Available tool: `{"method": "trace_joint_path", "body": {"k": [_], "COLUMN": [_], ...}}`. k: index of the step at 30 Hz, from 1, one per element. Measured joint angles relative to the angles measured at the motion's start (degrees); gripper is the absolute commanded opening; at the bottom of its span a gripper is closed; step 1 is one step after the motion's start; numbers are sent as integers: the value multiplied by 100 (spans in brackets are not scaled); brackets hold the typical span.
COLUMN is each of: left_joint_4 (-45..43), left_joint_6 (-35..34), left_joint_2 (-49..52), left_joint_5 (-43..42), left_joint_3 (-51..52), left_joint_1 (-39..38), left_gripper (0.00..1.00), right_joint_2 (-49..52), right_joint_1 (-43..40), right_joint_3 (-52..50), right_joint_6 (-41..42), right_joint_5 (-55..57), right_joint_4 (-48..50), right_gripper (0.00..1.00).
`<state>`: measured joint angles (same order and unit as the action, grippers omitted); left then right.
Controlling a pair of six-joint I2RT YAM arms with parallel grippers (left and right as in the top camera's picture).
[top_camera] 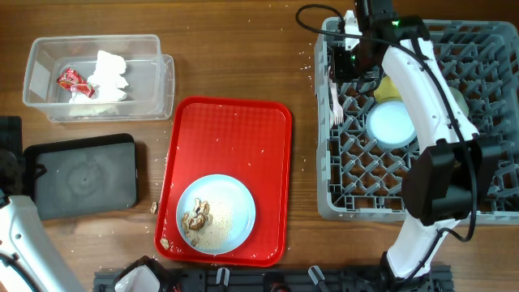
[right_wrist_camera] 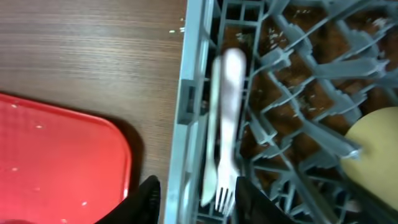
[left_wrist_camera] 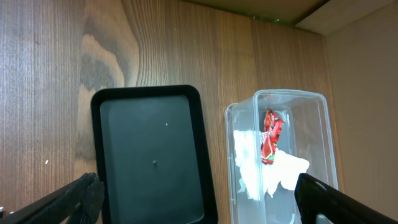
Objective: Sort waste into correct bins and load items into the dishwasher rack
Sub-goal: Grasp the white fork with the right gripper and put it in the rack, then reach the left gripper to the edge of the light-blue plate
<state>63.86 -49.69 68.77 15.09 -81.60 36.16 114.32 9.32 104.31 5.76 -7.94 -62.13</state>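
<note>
We take directions from the overhead view, with 12 o'clock at the far edge of the wooden surface (top_camera: 243, 65). The grey dishwasher rack (top_camera: 486, 57) stands at 3 o'clock. The right arm reaches over it to its 10 o'clock corner.

There the right tool (right_wrist_camera: 198, 202) hovers with its fingers apart and nothing between them, just above a white plastic fork (right_wrist_camera: 227, 177). The fork lies flat in the rack along the left wall. A second white utensil (right_wrist_camera: 213, 124) lies against the fork, too blurred for us to tell its kind.

A yellow cup (top_camera: 388, 86) sits in the rack at 3 o'clock from the fork. A pale round bowl (top_camera: 392, 124) rests just below the cup, toward 6 o'clock.

The red serving tray (top_camera: 231, 130) lies in the middle of the surface. It carries the light-blue plate (top_camera: 235, 207) at its 6 o'clock end, and brown-and-white food scraps (top_camera: 197, 217) are heaped on the plate. A few crumbs (top_camera: 152, 208) lie on the surface off the tray's 8 o'clock corner.

The clear plastic tub (top_camera: 154, 97) stands at 10 o'clock. It holds the red snack wrapper (top_camera: 71, 81) and the crumpled white napkin (top_camera: 109, 75), which touch each other. The black tray (top_camera: 81, 174) sits just below the tub at 9 o'clock, with nothing in it.

The left tool (left_wrist_camera: 199, 205) hangs over the tub and black tray. Its fingers are spread wide and grip nothing.
</note>
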Motion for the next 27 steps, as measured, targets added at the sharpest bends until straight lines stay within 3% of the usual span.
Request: {"method": "trace_joint_path", "body": {"k": [3, 4, 8, 12, 19, 23, 25, 27], "left_joint_4": [2, 2, 0, 2, 2, -299, -162, 39], "left_joint_6": [0, 0, 0, 0, 0, -133, -273, 118], "left_joint_2": [0, 0, 0, 0, 0, 0, 0, 50], "left_joint_5": [0, 0, 0, 0, 0, -61, -1043, -2632], "left_joint_3": [0, 0, 0, 0, 0, 0, 0, 0], "left_joint_1": [0, 0, 0, 0, 0, 0, 0, -240], "left_gripper": [100, 100, 100, 100, 100, 100, 100, 100], "right_joint_2": [-26, -46, -531, -850, -1325, -1434, -1434, -1432], "right_joint_1": [48, 92, 940, 1003, -1456, -1971, -2083, -2090], "right_joint_3": [0, 0, -4, 184, 879, 898, 898, 898], "right_joint_6": [170, 170, 153, 660, 1421, 1569, 1604, 1611], "right_joint_5": [-216, -284, -264, 605, 1231, 1305, 1309, 1311], "right_joint_4": [-229, -278, -422, -433, -254, -310, -339, -321], "right_gripper": [42, 48, 100, 100, 100, 100, 100, 100]}}
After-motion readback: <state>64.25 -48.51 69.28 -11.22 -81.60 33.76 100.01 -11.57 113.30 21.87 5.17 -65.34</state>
